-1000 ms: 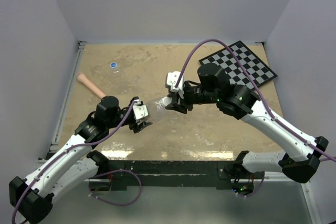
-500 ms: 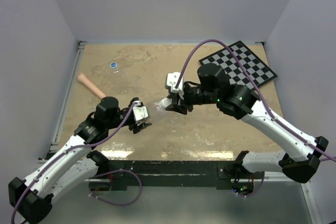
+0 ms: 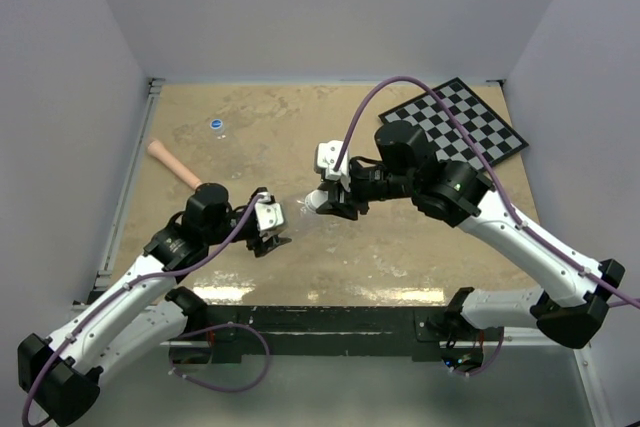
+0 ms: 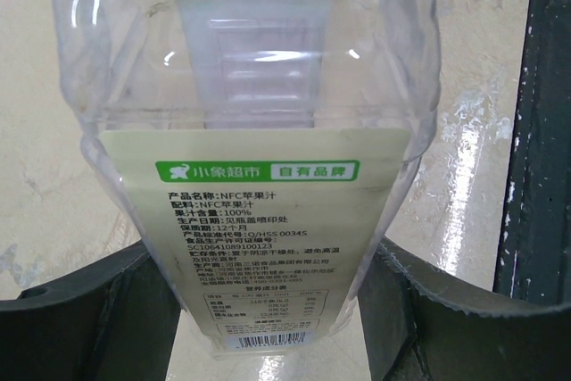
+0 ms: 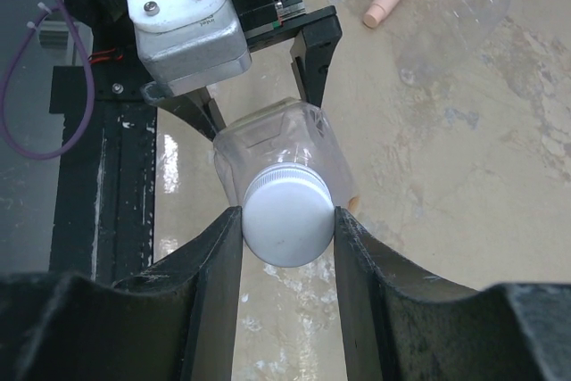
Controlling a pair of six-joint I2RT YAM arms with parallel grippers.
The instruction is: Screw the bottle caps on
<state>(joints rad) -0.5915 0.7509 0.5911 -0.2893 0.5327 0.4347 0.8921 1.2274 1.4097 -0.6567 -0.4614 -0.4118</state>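
Bottles, count: two, both clear plastic.
Wide bottle (image 4: 259, 86): is held steeply tilted above the table (image 3: 400, 247) at mid-width, spanning the gap between the two arms. A pale printed label (image 4: 259, 229) covers one side.
Small bottle (image 5: 486, 2): stands at the far left of the table, well apart from both arms.
Caps, count: two, one white and one blue.
White cap (image 5: 287, 218): sits on the neck of the wide bottle, facing the right wrist camera. How far it is threaded cannot be told.
Blue cap (image 3: 217, 124): sits on top of the small bottle.
Left gripper (image 3: 270, 237): grasping the wide bottle, one finger pressed to each side of its lower body at the label.
Right gripper (image 5: 287, 220): clenched on the white cap, with a finger touching the rim on either side.
Pink stick (image 3: 175, 165), count: one, lying on the table at the left, between the small bottle and the left arm.
Checkerboard (image 3: 465, 132), count: one, flat in the far right corner.
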